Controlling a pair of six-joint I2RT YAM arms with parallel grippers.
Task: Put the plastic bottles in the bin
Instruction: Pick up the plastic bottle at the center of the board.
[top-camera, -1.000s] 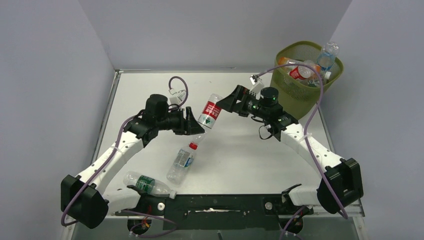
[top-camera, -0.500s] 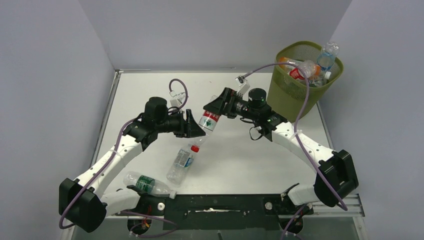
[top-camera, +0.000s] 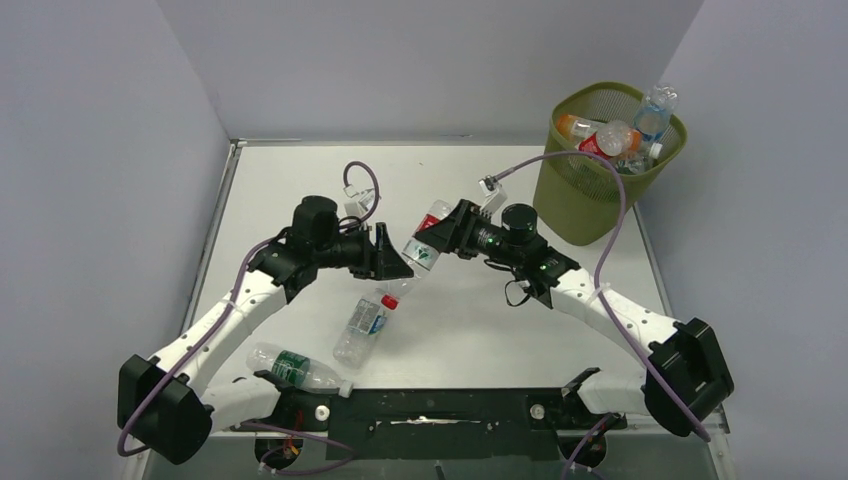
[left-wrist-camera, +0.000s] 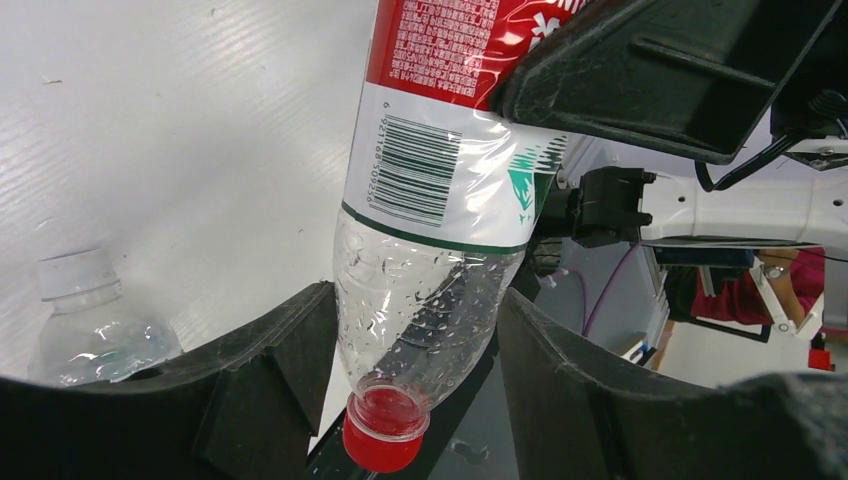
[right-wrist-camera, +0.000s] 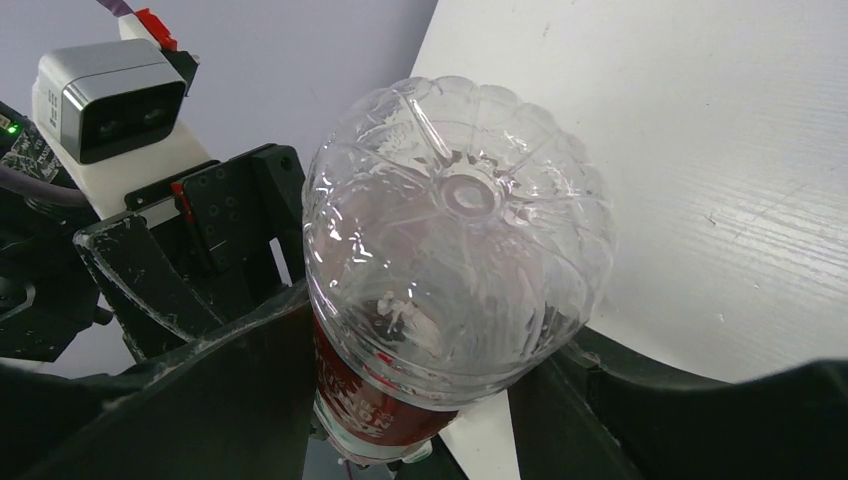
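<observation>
Over white table (top-camera: 300, 190) — bottle (top-camera: 424, 246) aslant, cap (left-wrist-camera: 385, 440) down

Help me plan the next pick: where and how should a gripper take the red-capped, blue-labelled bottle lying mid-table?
Take the blue-labelled bottle across its labelled middle, coming straight down from above, jaws crosswise to its length. It lies flat on the table, cap toward the far right, so both round sides look free.
</observation>
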